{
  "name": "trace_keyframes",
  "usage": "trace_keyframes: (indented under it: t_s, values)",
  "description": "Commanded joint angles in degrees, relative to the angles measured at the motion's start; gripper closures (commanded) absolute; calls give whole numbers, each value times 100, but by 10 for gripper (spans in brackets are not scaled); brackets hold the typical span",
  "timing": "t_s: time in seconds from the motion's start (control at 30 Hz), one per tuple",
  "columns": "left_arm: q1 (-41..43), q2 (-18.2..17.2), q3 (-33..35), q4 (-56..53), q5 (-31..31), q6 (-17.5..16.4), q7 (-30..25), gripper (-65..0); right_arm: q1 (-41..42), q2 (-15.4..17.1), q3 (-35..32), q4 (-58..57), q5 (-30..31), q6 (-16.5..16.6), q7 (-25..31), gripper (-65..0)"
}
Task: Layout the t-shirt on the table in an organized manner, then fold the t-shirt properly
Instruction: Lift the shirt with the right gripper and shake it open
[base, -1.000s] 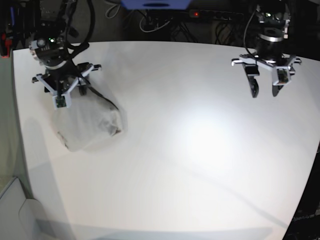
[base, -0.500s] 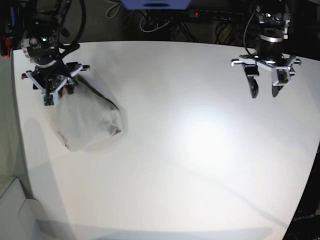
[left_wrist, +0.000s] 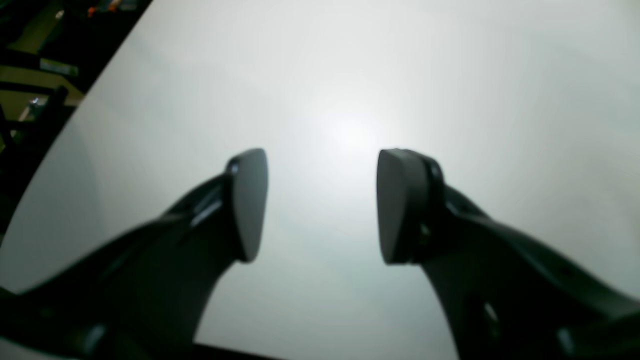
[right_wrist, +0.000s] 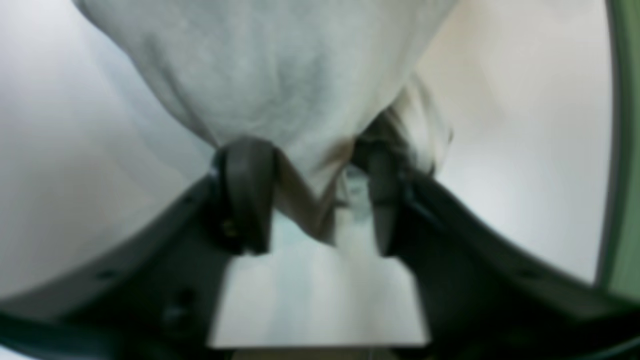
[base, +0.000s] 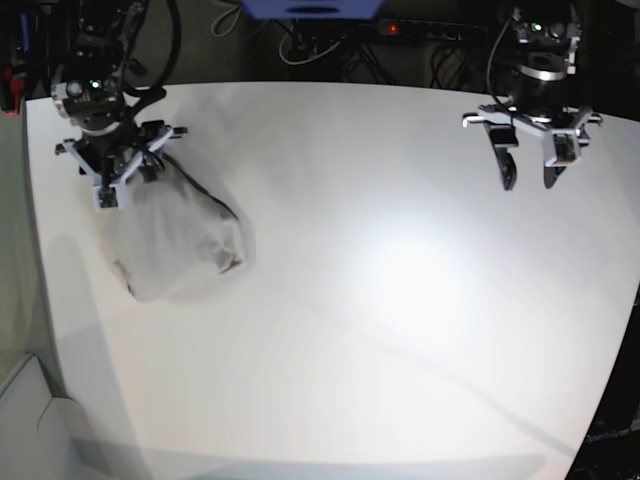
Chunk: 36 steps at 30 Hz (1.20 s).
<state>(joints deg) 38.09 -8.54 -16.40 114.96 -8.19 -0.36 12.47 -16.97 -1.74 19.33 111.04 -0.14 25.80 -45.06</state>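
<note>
Only right wrist: right end effector (right_wrist: 310, 200) closing on t-shirt (right_wrist: 280, 75) | left end effector (left_wrist: 320, 205) wide over table (left_wrist: 450, 75)

T-shirt (base: 175, 240): plain pale grey-beige, no pattern. Table (base: 400, 300): plain white, bright glare patch. Pincer fingers (left_wrist: 247, 200): black.

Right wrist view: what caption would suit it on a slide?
The right gripper closes on a bunched edge of the t-shirt above the table.
</note>
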Motion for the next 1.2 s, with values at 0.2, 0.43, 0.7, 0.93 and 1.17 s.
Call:
trace_keyframes:
  t_s: [0.2,0.43,0.7,0.93,1.17]
  values:
    - [143,-39,-52,113,-3,5,-196,-340,822,11,-83,557,45,220,150,0]
    - [143,5,-307,113,-3,5,-170,-340,1869,46,-1164,583,45,220,115,0]
    - [266,5,-430,113,-3,5,-170,-340,2036,90,-3960,557,-25,202,62,0]
    - [266,23,-685,122,-21,5,-170,-340,2053,-42,-4382,364,-957,176,79,0]
    - [257,32,-632,122,-39,5,-170,-340,2818,-726,-1489,320,-975,176,-79,0]
